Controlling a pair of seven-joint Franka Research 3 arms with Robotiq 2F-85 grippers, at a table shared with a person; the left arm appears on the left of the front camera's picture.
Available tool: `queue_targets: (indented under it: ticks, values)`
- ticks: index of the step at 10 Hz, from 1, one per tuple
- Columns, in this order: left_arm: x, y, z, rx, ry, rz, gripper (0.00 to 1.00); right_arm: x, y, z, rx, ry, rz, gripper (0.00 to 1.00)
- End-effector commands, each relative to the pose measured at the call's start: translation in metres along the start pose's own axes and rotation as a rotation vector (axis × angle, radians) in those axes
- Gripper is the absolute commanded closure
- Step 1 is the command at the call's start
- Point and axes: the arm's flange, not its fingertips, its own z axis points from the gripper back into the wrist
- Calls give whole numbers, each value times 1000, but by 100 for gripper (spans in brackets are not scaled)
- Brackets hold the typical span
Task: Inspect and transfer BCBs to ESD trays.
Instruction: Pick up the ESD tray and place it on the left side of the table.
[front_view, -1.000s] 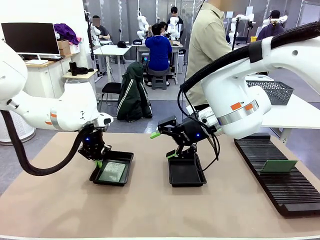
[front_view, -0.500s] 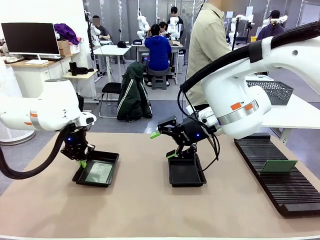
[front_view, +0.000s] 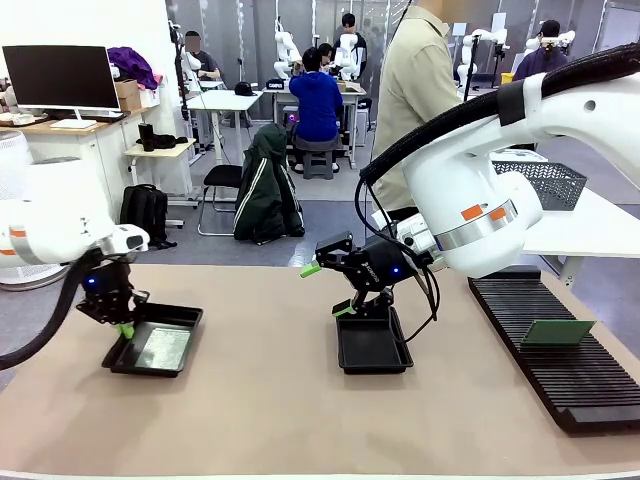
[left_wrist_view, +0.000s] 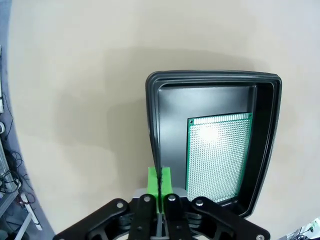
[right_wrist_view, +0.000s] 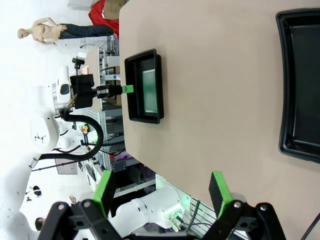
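Note:
At the table's left, my left gripper (front_view: 122, 326) is shut on the left rim of a black ESD tray (front_view: 145, 372), which holds one green BCB (front_view: 160, 348). In the left wrist view the green pads (left_wrist_view: 154, 181) pinch the tray's rim (left_wrist_view: 210, 76), and the BCB (left_wrist_view: 217, 150) lies flat inside. My right gripper (front_view: 328, 290) hangs open, holding nothing, above the far end of a second ESD tray (front_view: 372, 352), which is empty. The right wrist view has the open gripper (right_wrist_view: 161, 185), the empty tray (right_wrist_view: 305, 85) and the far tray (right_wrist_view: 142, 119) with the left gripper (right_wrist_view: 125, 89) on it.
A long black ribbed rack (front_view: 560, 380) lies at the right with one BCB (front_view: 557, 331) standing in it. A grey mesh basket (front_view: 545, 183) sits on a white side table behind. A person (front_view: 415, 90) stands at the far side.
My left arm has dragged the tray with the BCB leftward across the table. The right arm and the empty tray have not moved.

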Motion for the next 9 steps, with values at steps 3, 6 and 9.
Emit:
queue_targets:
  ticks: [3, 6, 9]
  values:
    - [-8, 47, 6, -18, 2, 0, 97, 0, 0, -3, 5, -8, -11, 0]
    - [-6, 62, 4, -7, 2, 8, 97, 0, 0, -3, 5, -8, -11, 0]
    - [-3, 65, -1, 10, 9, 21, 97, 0, 0, -3, 5, -8, -11, 0]
